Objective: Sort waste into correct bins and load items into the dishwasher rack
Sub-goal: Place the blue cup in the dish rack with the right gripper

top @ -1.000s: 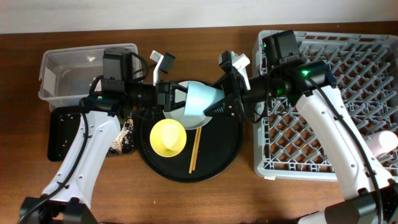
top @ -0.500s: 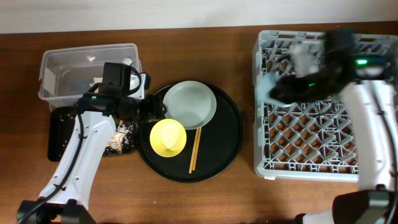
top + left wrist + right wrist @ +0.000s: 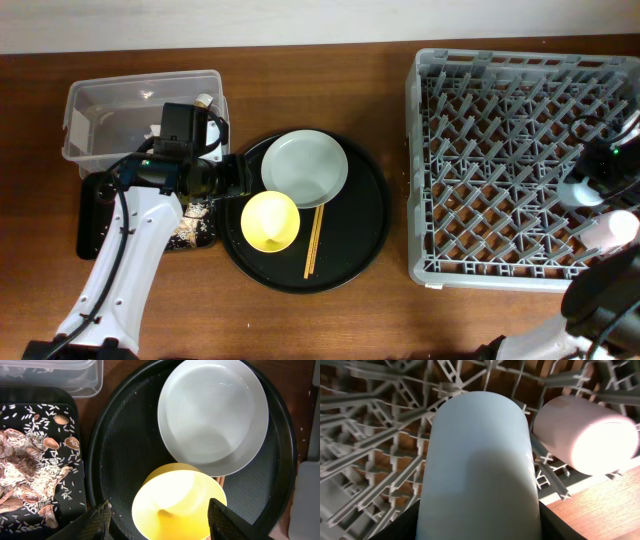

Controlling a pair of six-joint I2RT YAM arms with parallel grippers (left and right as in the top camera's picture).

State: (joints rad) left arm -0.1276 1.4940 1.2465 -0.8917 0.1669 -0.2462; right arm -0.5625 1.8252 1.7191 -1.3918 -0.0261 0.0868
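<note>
At left rear: tub [image 3: 100,120]. Just in front of it: flat tray [image 3: 95,215], with scraps [image 3: 195,222] at its right end. Right of both, in the middle: round tray [image 3: 365,240], just beside the flat tray. On the round tray: plate [image 3: 305,168] at the rear; bowl [image 3: 270,220] in front and left, against the plate's front edge; chopsticks [image 3: 314,242] right of the bowl, running front to back, far ends at the plate's rim. At the right, apart from the round tray: rack [image 3: 412,180]. Along the rack's right side, toward the front: cup [image 3: 479,460] over the pegs, second cup [image 3: 585,435] just beside it, nearer the front rim.
</note>
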